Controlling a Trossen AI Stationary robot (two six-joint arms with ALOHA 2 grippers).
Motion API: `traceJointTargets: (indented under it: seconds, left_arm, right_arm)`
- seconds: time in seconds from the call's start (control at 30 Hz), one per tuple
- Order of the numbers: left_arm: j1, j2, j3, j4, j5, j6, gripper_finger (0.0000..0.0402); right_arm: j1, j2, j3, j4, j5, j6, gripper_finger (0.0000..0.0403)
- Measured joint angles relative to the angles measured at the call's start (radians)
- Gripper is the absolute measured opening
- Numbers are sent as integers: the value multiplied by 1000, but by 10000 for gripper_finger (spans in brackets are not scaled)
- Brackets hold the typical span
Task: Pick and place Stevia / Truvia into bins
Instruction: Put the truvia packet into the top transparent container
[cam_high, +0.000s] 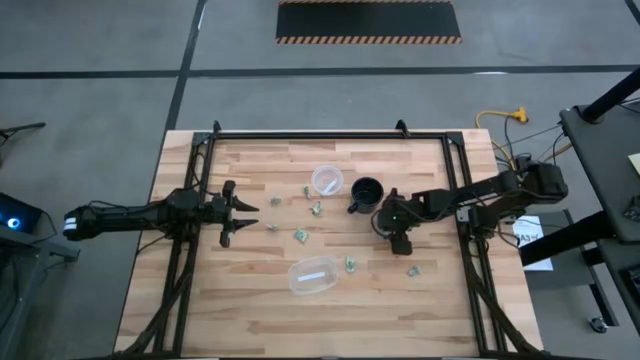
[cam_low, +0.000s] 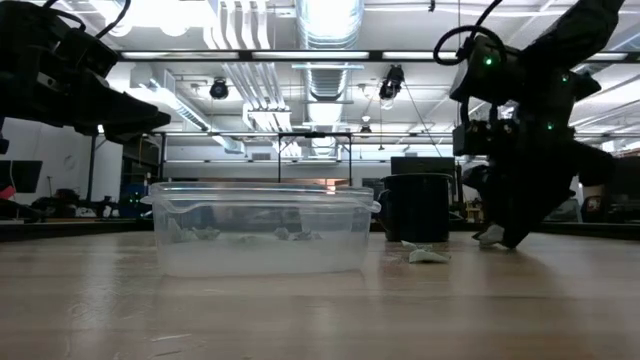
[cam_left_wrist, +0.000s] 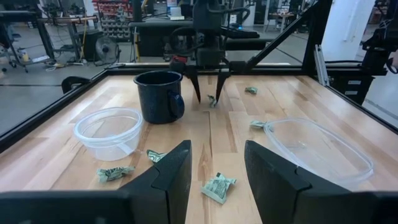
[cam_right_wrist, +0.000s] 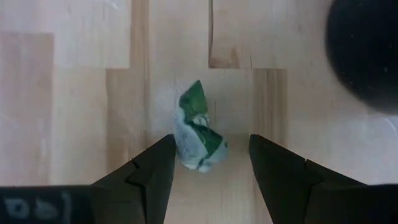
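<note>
Several green-and-white Stevia packets lie scattered on the wooden table, among them one near the middle and one at the right. My right gripper points down beside the black mug, open, with a crumpled packet lying on the wood between its fingertips. The bin, a small round clear cup, stands left of the mug. My left gripper hovers at the table's left, open, nothing in it; a packet lies ahead of it.
A larger oval clear tub sits near the table's front. A black frame runs along the table's back and sides. In the low view a packet lies in front of the mug.
</note>
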Motion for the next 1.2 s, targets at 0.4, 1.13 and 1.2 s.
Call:
traceJointTargets:
  seconds: [0.4, 1.13, 1.2]
  left_arm:
    - [0, 0, 0, 0, 0, 0, 132]
    - [0, 0, 0, 0, 0, 0, 132]
    - [0, 0, 0, 0, 0, 0, 132]
  right_arm:
    - [0, 15, 8, 33, -2, -5, 196]
    - [0, 23, 16, 43, -39, -7, 153]
    - [0, 23, 16, 38, -40, -7, 127]
